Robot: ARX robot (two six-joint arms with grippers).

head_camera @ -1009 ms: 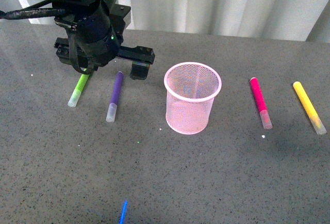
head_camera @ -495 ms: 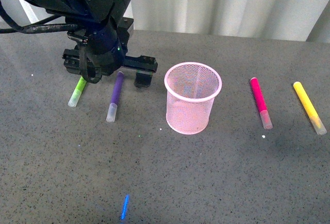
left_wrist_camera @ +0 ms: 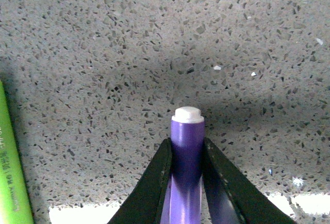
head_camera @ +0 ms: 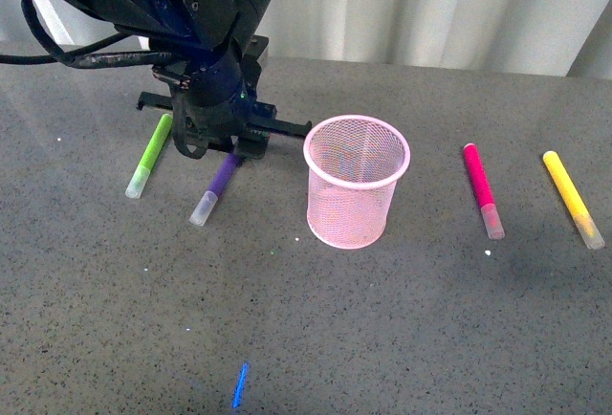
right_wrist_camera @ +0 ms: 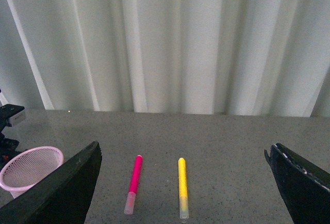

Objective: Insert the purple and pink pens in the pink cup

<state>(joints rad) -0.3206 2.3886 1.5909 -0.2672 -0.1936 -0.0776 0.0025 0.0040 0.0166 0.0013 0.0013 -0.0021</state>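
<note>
L gripper [left_wrist_camera: 186, 149] clamped on purple pen [left_wrist_camera: 187, 131], left of cup [head_camera: 349, 209] on table [head_camera: 402, 338]; pink pen [head_camera: 477, 181] lies right of cup. R gripper [right_wrist_camera: 182, 149] fingers wide apart.

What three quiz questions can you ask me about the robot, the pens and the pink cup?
1. Fill in: between the pink cup and the yellow pen lies the ___ pen.
2. Which pen is the left gripper shut on? A green pen, B purple pen, C yellow pen.
3. True or false: the pink cup is lying on its side.
Key: 1 pink pen; 2 B; 3 false, it stands upright.
</note>
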